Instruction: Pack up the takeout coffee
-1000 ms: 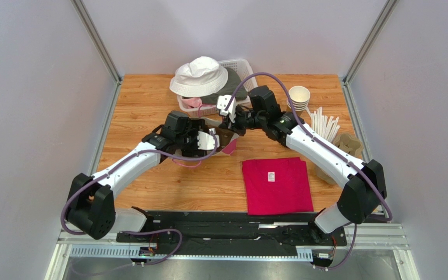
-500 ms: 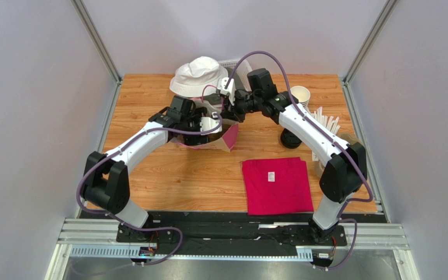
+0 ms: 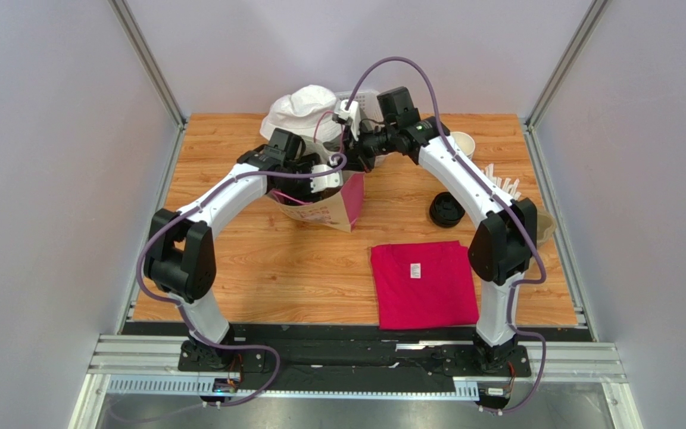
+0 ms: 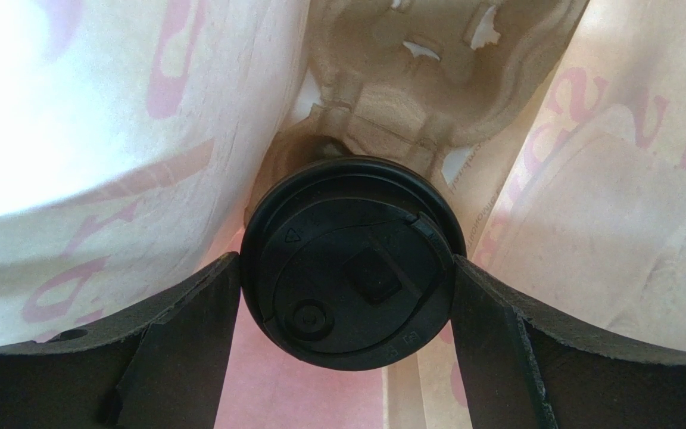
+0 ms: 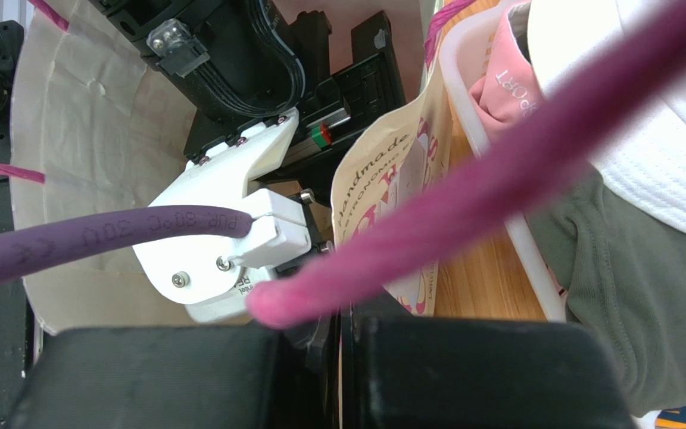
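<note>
We see the takeout coffee (image 4: 338, 206) down inside the paper bag (image 3: 342, 207), its black lid facing the left wrist camera. It sits just beside a moulded pulp carrier (image 4: 409, 80) that lies deeper in the bag. The left gripper (image 4: 347, 277) reaches into the bag's mouth with its jaws spread wide. One of its fingers (image 4: 185, 340) is against each side of the lid, so it has the cup in its hold. The right gripper (image 5: 342, 357) is closed at the bag's far rim, near the white hat (image 3: 297, 107). It seems to pinch the paper edge, though the bag's pink rope handle across that view hides part of the contact. The bag stands upright on the table (image 3: 230, 259). A stack of black lids (image 3: 446, 210) lies well to the bag's right, and a folded red shirt (image 3: 423, 284) lies on the bag's near side, towards the arm bases.
</note>
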